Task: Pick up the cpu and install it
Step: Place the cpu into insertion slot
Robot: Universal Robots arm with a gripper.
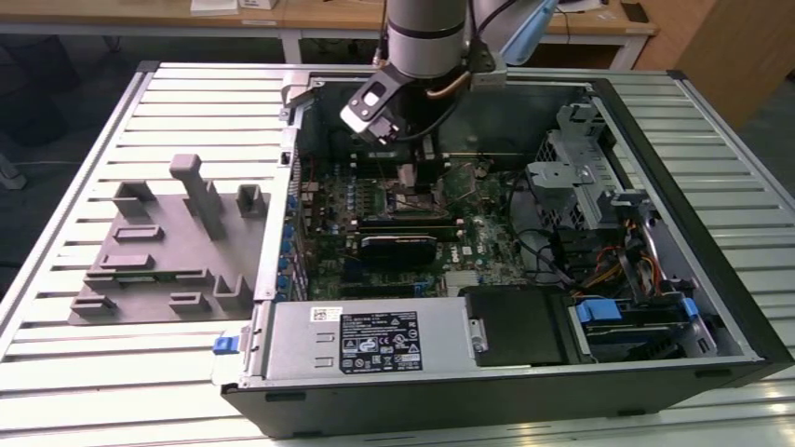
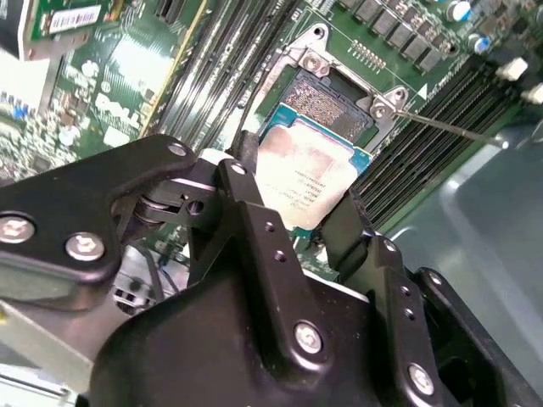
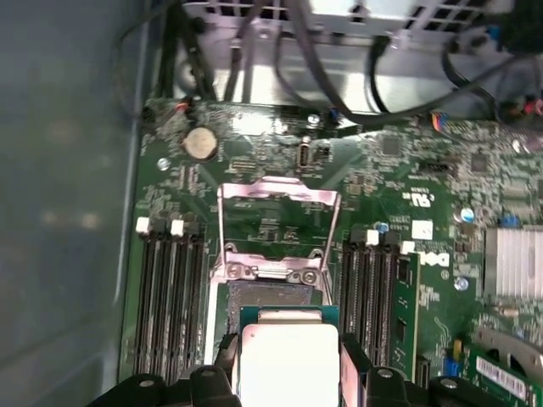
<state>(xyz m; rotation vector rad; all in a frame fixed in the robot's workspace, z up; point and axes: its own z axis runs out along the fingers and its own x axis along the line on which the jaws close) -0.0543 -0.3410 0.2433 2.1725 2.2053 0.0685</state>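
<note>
1. While the arm (image 1: 423, 37) reaches down into the open computer case (image 1: 497, 400), which lies on the slatted table (image 1: 74, 363), the gripper (image 1: 412, 168) hangs low over the motherboard (image 1: 372, 223) in the exterior view.
2. In the second wrist view, the two black fingers (image 2: 250, 191) are closed against opposite edges of the cpu (image 2: 310, 174), pinching it between them.
3. The cpu's silver top faces up. It sits over the near part of the open socket (image 2: 327, 102), and a strip of the socket's contact field shows beyond the chip's far edge.
4. Whether the chip touches the socket or hangs just above it cannot be told.
5. In the first wrist view, the cpu (image 3: 288, 360) lies between the fingertips, with the raised metal load plate (image 3: 276, 199) standing open beyond it.
6. Memory slots (image 3: 170, 297) run along both sides of the socket, and a coin cell (image 3: 200, 144) sits farther off on the board.
7. In the exterior view, a grey fixture plate (image 1: 168, 251) lies on the table at the exterior view's left of the case, well apart from the gripper.
</note>
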